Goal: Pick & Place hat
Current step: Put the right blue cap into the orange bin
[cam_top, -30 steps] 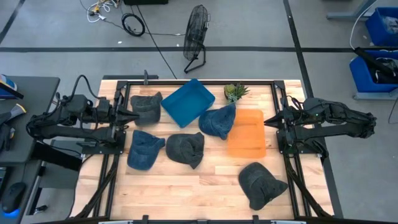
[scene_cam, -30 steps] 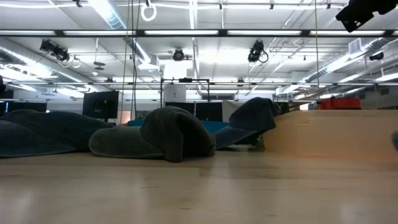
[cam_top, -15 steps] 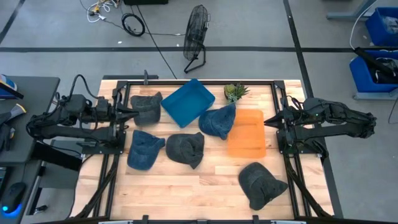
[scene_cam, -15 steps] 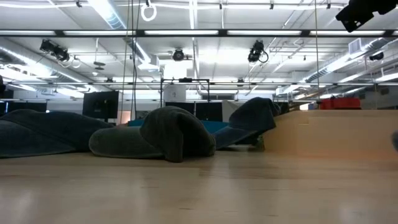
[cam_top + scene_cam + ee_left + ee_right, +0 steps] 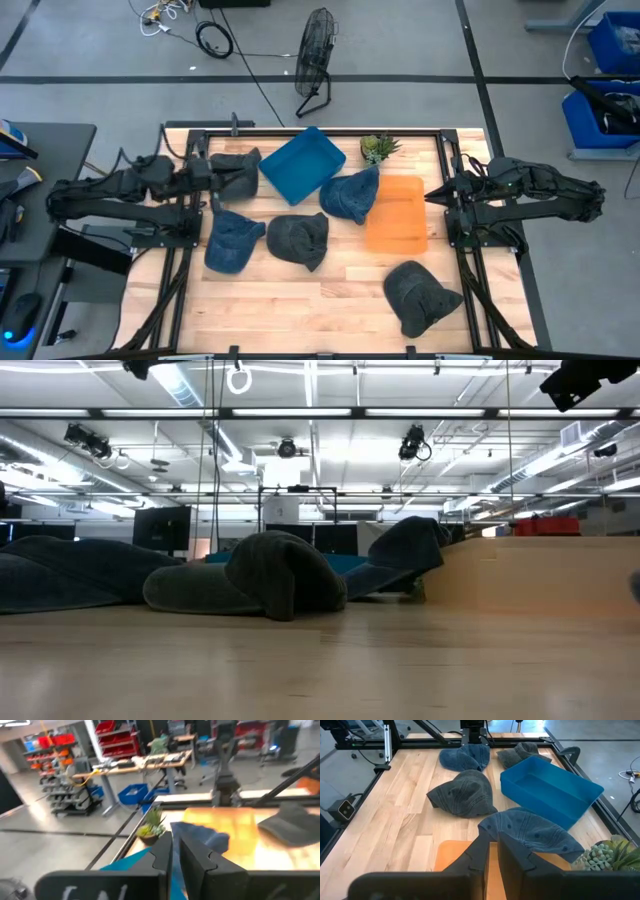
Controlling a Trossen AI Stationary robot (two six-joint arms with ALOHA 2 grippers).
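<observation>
Left end effector [image 5: 243,178] nearly closed, empty, above the grey hat [image 5: 235,172] at the table's [image 5: 300,310] back left beside the blue tray [image 5: 301,165]. Right end effector [image 5: 430,195] nearly closed, empty, at the orange tray's [image 5: 397,214] edge.

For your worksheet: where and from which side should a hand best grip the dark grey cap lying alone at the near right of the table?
Probably the dark grey cap's raised crown, from straight above: it lies flat and alone on the table, sides unobstructed.
</observation>
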